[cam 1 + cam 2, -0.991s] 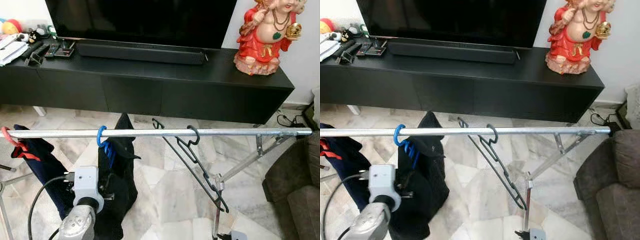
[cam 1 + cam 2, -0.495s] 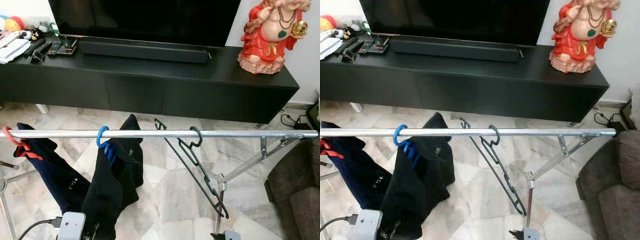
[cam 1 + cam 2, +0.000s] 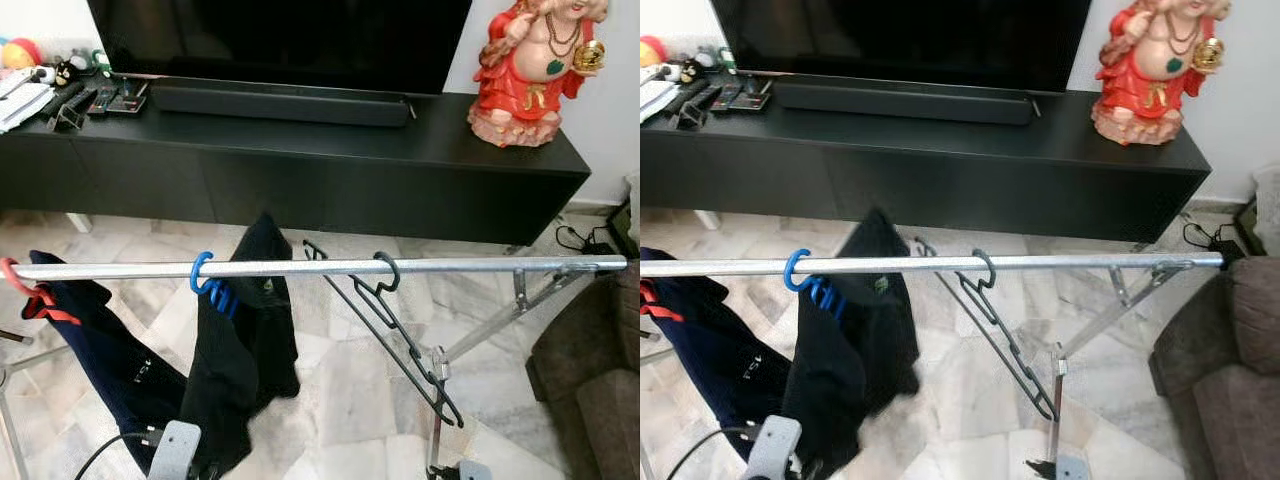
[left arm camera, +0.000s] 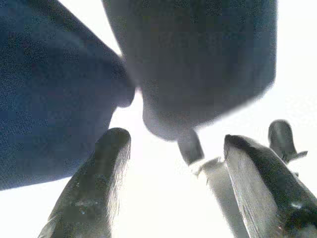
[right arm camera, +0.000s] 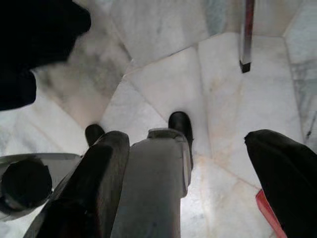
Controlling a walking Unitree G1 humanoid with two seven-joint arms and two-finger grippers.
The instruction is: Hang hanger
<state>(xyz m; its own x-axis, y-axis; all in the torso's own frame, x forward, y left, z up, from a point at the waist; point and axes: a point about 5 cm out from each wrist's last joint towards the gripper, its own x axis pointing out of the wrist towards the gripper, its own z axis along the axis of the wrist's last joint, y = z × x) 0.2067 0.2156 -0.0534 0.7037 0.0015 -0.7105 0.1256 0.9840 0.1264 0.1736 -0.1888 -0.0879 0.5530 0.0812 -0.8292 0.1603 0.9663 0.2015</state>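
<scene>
Silver rail (image 3: 320, 267) runs left to right across the scene, near the robot. At its far left end a red hanger (image 3: 28, 293) holds a dark navy garment (image 3: 95, 350). Next along, a blue hanger (image 3: 207, 284) hooks over the rail, carrying a black garment (image 3: 245, 350) that hangs down toward the marble floor (image 3: 345, 370). Right of it, near the rail's middle, an empty black hanger (image 3: 395, 335) hooks over the rail and hangs tilted, its lower end swung right toward the rack's support leg (image 3: 480, 335).

Left arm's wrist housing (image 3: 172, 455) sits low at the near edge, just under the black garment. In the left wrist view, left gripper (image 4: 171, 163) has its fingers spread apart, nothing between them, dark cloth just above the tips. In the right wrist view, right gripper (image 5: 185, 158) points down at the floor with fingers spread wide, empty, and a rack leg foot (image 5: 245, 34) is beyond it.

Farther back: long black TV cabinet (image 3: 300, 170) with a TV (image 3: 280, 40), a black soundbar (image 3: 282, 103), remotes and clutter (image 3: 70, 95) at its left end, red figurine (image 3: 530, 65) at its right end. Brown sofa (image 3: 590, 380) at the near right.
</scene>
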